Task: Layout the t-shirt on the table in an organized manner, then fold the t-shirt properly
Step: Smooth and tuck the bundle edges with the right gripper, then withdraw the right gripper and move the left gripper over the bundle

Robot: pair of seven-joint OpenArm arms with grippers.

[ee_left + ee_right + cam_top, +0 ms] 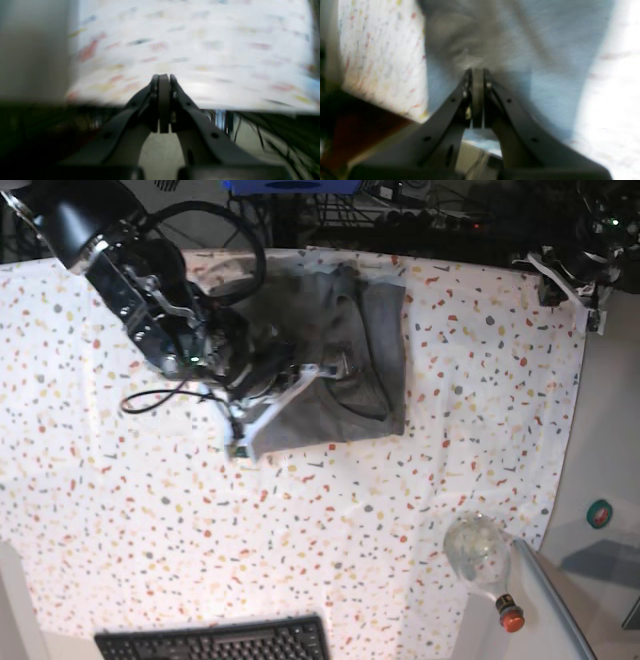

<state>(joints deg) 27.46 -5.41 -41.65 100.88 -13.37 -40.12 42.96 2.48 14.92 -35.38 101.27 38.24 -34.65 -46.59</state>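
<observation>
The t-shirt (340, 355) lies only partly folded in a broad, uneven grey shape on the counter (120, 510), toward twelve o'clock of the speckled cloth in the base view. The right end effector (335, 365) reaches over the shirt from ten o'clock; in the right wrist view its jaws are pressed together with the grey fabric (495, 37) well below their tips. The left end effector (163, 77) has its jaws fully closed with nothing between them, above the counter's edge; in the base view its arm sits at the two o'clock corner. A keyboard (215, 642) lies at six o'clock, and a clear bottle (482, 558) at five o'clock.
</observation>
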